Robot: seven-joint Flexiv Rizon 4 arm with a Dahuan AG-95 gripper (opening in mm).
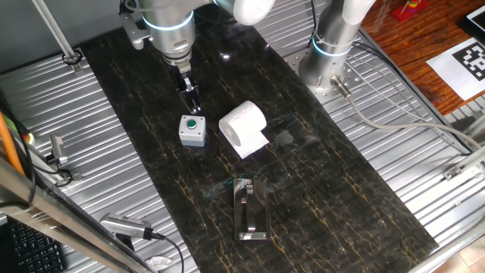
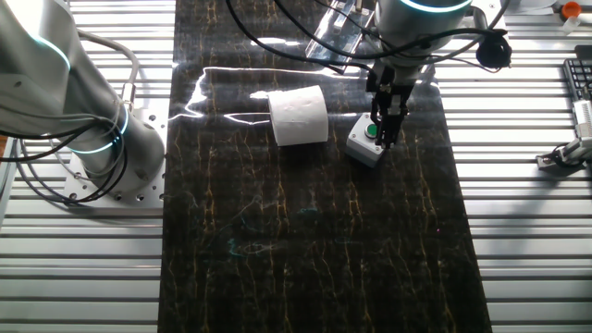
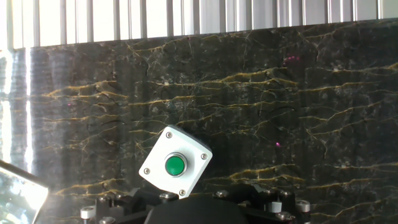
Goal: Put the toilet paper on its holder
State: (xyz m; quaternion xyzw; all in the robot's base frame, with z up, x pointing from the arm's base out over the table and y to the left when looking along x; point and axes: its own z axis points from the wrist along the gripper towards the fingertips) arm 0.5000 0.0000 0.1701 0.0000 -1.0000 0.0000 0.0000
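Toilet paper (image 1: 244,127) lies untouched beside my tool (image 1: 192,106), seemingly clenched empty above the button box (image 1: 192,130); descending here risks pressing it.

No words, brand names or numbers are showing legibly in any view. One sign is appearing: a black-and-white square marker (image 1: 471,59), printed on a white sheet, is lying on the wooden table far off to the side of the claw (image 1: 191,101) in one fixed view; its pattern is partly cut by the frame edge and carrying no letters. The grey box (image 3: 175,163) just below the claw is bearing a plain green button (image 3: 175,165) with no lettering, and the roll (image 1: 244,126) beside it is showing no print
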